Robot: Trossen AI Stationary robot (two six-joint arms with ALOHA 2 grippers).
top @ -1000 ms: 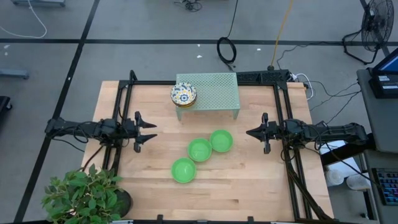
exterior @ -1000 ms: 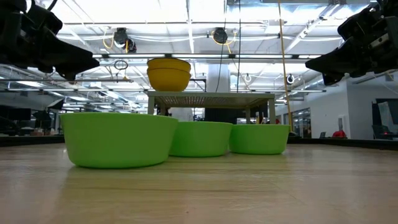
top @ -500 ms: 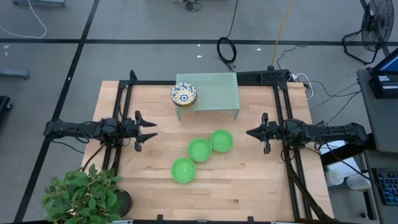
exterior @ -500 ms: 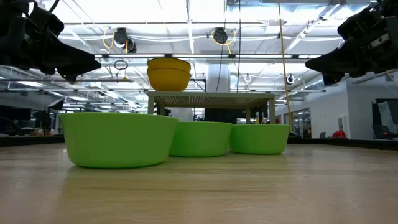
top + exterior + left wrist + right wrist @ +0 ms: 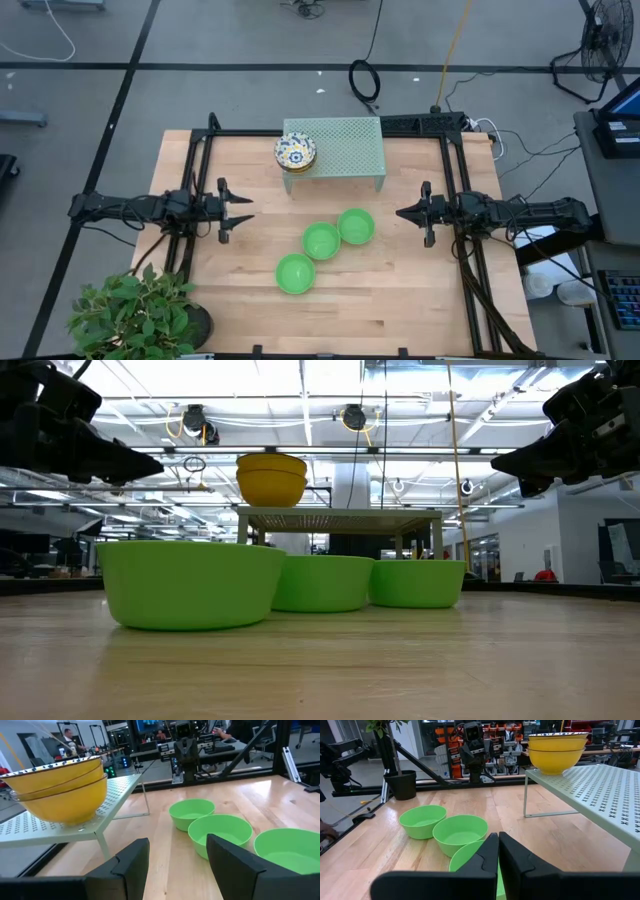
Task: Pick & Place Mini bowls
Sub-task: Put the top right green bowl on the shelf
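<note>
Three green mini bowls (image 5: pixel 321 240) upright in a diagonal row mid-table, patterned bowls (image 5: pixel 295 152) stacked — on rack corner

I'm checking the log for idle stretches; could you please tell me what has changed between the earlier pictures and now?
Almost nothing. The left gripper has tilted and dipped very slightly, jaws open and empty. The right gripper stays shut, the three green bowls stay on the table, and the stacked patterned bowls stay on the mesh rack.
</note>
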